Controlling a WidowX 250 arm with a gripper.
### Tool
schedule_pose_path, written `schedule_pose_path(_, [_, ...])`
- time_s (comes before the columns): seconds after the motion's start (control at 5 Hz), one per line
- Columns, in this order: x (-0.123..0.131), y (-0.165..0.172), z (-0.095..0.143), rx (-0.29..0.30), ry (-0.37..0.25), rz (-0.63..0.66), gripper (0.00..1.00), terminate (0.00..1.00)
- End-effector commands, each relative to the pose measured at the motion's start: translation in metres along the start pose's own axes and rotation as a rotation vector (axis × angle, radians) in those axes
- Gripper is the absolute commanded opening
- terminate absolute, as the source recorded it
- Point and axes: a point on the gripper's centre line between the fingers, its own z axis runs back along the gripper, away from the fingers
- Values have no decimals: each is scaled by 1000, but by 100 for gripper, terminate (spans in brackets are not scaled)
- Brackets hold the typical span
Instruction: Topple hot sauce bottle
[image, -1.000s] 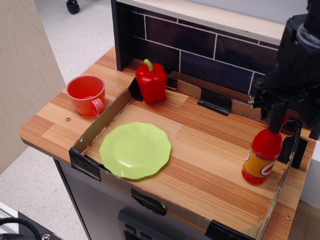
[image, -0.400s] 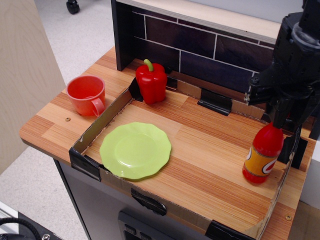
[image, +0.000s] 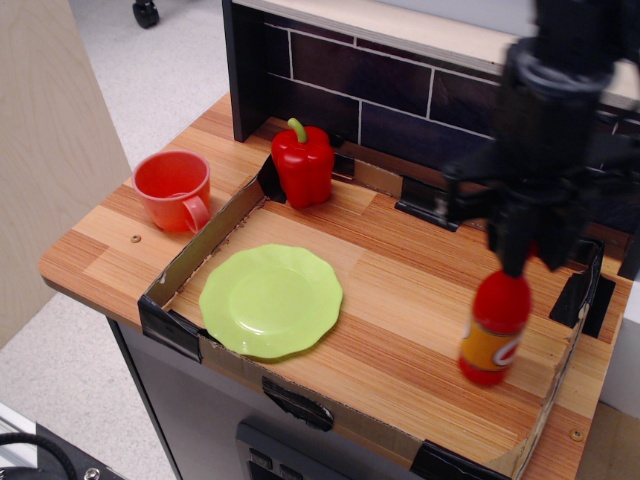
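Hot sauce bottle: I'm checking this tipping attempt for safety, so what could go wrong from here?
The hot sauce bottle stands upright near the tray's front wall, so it might fall over that low edge. The hand touches only the cap and could slip off, leaving the bottle standing.

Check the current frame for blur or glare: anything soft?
In observation.image the gripper and hot sauce bottle are motion-smeared, label unreadable; the green plate, red bell pepper and orange cup are sharp. Lighting is even and soft, with only mild sheen on the plate.
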Motion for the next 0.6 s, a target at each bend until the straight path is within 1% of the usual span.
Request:
schedule_pose_path(0.0, [10, 18, 10, 52, 314, -59, 0, 0])
schedule_pose_path(0.2, [15, 18, -4, 91, 388, -62, 0, 0])
schedule_pose_path(0.4, [19, 13, -21, 141, 276, -149, 0, 0])
